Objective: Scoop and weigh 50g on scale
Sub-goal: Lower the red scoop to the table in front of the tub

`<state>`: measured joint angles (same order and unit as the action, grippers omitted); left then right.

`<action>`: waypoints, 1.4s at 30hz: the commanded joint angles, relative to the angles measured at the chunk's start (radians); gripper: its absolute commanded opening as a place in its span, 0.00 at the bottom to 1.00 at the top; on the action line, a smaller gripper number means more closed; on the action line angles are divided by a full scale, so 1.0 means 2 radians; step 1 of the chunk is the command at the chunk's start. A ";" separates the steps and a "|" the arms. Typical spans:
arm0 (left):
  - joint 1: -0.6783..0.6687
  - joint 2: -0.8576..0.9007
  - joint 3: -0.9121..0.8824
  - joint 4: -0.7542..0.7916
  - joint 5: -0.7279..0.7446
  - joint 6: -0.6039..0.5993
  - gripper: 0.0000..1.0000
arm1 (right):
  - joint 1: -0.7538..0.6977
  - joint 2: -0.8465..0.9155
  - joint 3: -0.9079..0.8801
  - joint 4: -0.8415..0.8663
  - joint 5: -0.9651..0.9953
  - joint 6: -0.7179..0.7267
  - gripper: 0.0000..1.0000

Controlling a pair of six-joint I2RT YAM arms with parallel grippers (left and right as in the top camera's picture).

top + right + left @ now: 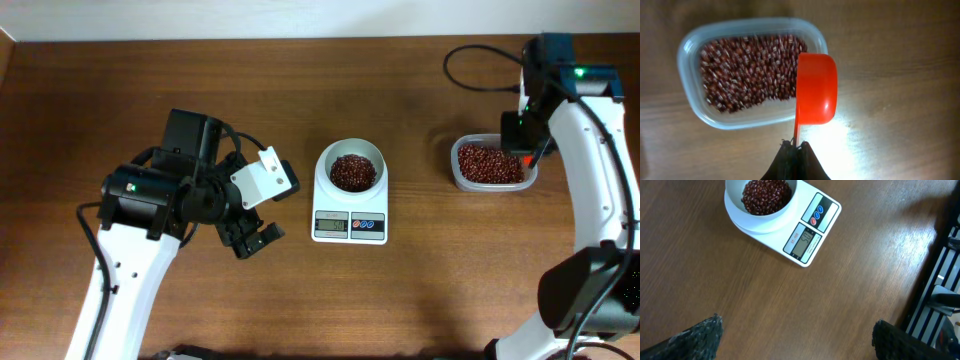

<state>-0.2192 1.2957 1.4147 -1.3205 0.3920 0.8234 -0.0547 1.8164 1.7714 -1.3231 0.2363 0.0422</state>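
Hovering nearest, left gripper (256, 238), fingers spread wide, nothing held, above the table (200, 90) just left of the scale (350, 226). Scale sits mid-table, display facing the robot, white bowl (350, 146) on top holding red beans (352, 172). Farther right, right gripper (795, 150) pinched tight on red scoop (816, 89) handle, scoop head over clear tub (690, 45) rim. Black cable (468, 47) behind.

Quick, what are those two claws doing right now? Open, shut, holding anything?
Left gripper: open, holding nothing.
Right gripper: shut on the handle of the red scoop.
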 commanded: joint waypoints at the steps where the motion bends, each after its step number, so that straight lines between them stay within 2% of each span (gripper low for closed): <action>1: 0.002 -0.008 -0.003 0.000 0.002 0.004 0.99 | -0.003 -0.036 0.061 -0.013 -0.035 0.015 0.04; 6: 0.002 -0.008 -0.003 -0.001 0.002 0.004 0.99 | -0.037 -0.083 0.119 -0.033 -0.100 0.015 0.04; 12: 0.002 -0.008 -0.003 -0.001 0.002 0.004 0.99 | -0.117 -0.161 0.120 -0.069 -0.179 0.015 0.04; 17: 0.002 -0.008 -0.003 -0.001 0.002 0.004 0.99 | -0.198 -0.216 0.116 -0.165 -0.224 0.007 0.04; 21: 0.002 -0.008 -0.003 -0.001 0.002 0.004 0.99 | -0.201 -0.239 0.091 -0.183 -0.243 0.007 0.04; 25: 0.002 -0.008 -0.003 -0.001 0.002 0.004 0.99 | -0.201 -0.266 0.009 -0.172 -0.270 0.008 0.04; 33: 0.002 -0.008 -0.003 -0.001 0.002 0.004 0.99 | -0.201 -0.332 -0.334 -0.002 -0.443 0.008 0.04; 38: 0.002 -0.008 -0.003 -0.001 0.002 0.004 0.99 | -0.202 -0.335 -0.469 0.104 -0.515 0.009 0.04; 42: 0.002 -0.008 -0.003 -0.001 0.002 0.004 0.99 | -0.206 -0.335 -0.544 0.166 -0.518 0.022 0.04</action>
<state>-0.2192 1.2957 1.4109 -1.3216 0.3920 0.8234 -0.4538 1.1656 0.7593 -1.0302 -0.7311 0.0689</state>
